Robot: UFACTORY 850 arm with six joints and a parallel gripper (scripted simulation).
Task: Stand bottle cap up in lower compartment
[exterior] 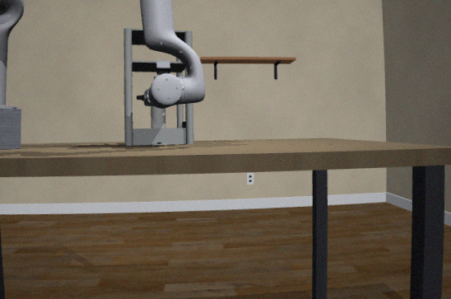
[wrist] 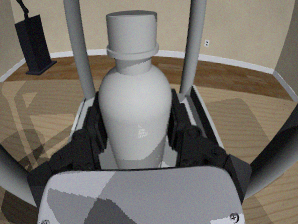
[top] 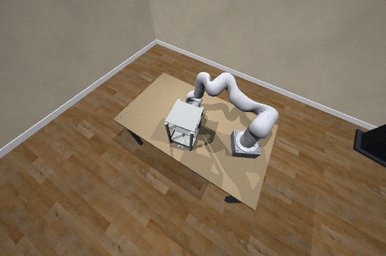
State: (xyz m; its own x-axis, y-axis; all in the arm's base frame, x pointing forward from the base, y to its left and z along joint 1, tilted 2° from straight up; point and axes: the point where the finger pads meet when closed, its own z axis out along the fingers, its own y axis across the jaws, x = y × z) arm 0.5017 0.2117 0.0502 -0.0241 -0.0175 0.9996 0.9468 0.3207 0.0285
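A pale grey bottle (wrist: 133, 110) (exterior: 157, 118) with a wide cap stands cap up between my fingers. My gripper (wrist: 136, 102) is shut on the bottle's body, with one dark finger on each side. The grey shelving unit (top: 184, 117) (exterior: 128, 83) stands on the table, and my arm reaches into its lower compartment from the side. In the exterior view the bottle's lower part shows below the wrist, down at the compartment floor; I cannot tell if it touches. Two posts (wrist: 76, 36) (wrist: 193, 36) rise behind the bottle. In the top view the top shelf hides the bottle and the gripper.
The robot base (top: 245, 145) is bolted to the wooden table (top: 229, 173) (exterior: 288, 153) to the right of the unit. A wall shelf (exterior: 247, 59) hangs behind. A black object (top: 373, 143) stands on the floor at the far right.
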